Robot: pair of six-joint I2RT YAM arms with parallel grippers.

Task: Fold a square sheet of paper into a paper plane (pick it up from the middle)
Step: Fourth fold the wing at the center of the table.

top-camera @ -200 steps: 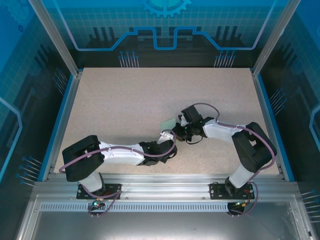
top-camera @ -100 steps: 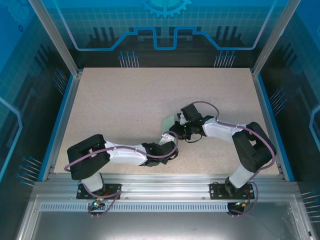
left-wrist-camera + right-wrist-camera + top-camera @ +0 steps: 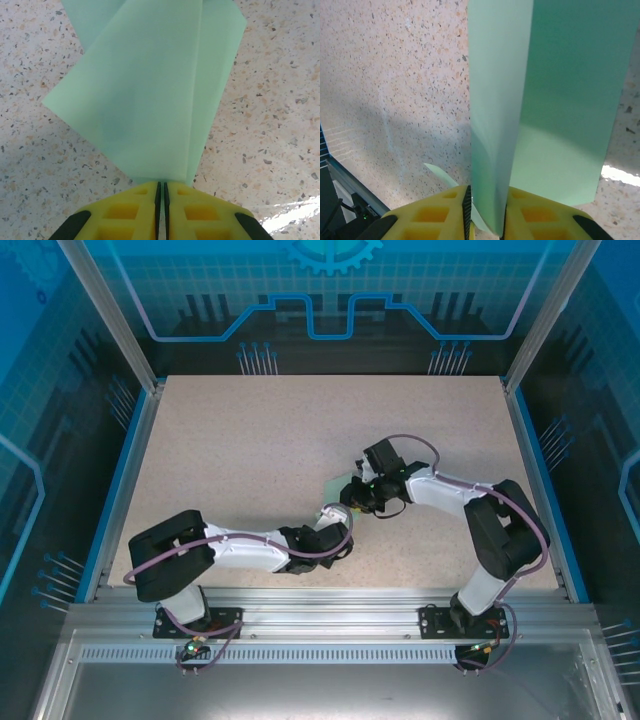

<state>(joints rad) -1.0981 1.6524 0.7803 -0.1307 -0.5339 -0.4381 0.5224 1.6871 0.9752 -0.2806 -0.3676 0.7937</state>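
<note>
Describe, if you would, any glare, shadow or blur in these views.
Left wrist view: a glare streak on the table at lower right, a soft shadow beside the paper, which is sharp. Right wrist view: a bright glare patch by the paper's right edge, paper blurred near the lens. Top external view: even light.

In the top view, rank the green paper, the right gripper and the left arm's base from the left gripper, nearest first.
1. green paper, held by the left gripper.
2. right gripper, just right.
3. left arm's base, near-left edge.
</note>
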